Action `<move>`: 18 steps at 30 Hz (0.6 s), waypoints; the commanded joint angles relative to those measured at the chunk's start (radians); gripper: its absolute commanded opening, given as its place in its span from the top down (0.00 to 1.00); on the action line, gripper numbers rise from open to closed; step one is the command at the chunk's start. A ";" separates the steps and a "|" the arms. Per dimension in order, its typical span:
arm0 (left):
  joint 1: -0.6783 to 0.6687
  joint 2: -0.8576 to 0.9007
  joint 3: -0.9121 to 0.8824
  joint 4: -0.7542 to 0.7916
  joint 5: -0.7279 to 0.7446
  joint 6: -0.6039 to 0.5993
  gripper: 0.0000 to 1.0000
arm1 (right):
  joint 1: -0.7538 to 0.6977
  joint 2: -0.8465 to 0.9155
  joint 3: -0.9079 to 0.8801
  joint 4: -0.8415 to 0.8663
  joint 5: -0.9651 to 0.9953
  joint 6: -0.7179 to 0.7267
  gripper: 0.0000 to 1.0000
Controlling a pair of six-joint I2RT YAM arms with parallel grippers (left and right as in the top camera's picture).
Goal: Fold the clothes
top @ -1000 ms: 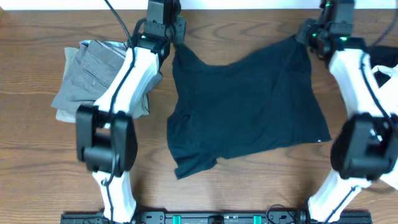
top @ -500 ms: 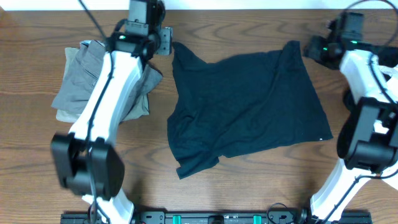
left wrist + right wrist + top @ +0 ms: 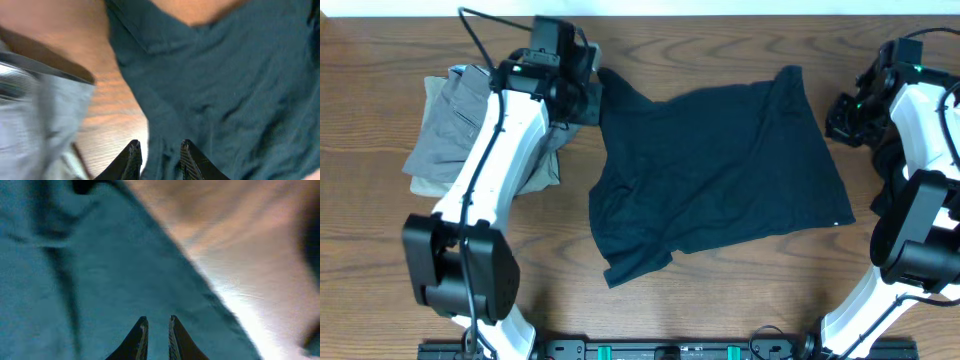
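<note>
A dark teal-black T-shirt (image 3: 715, 175) lies spread out, slightly wrinkled, in the middle of the wooden table (image 3: 720, 300). My left gripper (image 3: 586, 98) hovers at the shirt's far-left corner. In the left wrist view it (image 3: 160, 146) stands open over the shirt's left edge (image 3: 165, 115), nothing between its fingers. My right gripper (image 3: 844, 112) is off the shirt's right side, near the far-right corner. In the right wrist view it (image 3: 158, 320) shows only a narrow gap, empty, with the shirt (image 3: 90, 270) below.
A pile of folded grey trousers (image 3: 460, 125) lies left of the shirt, partly under my left arm; it also shows blurred (image 3: 30, 115) in the left wrist view. Bare wood runs along the table's near side and between the pile and the shirt.
Both grippers have come off the shirt's far corners. The left one has moved clearly nearer; the right one has swung out to the right and nearer. The shirt lies as it did.
</note>
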 commanded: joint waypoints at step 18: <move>-0.100 0.042 -0.026 -0.010 0.098 0.050 0.68 | -0.077 0.001 -0.328 0.176 0.326 0.089 0.90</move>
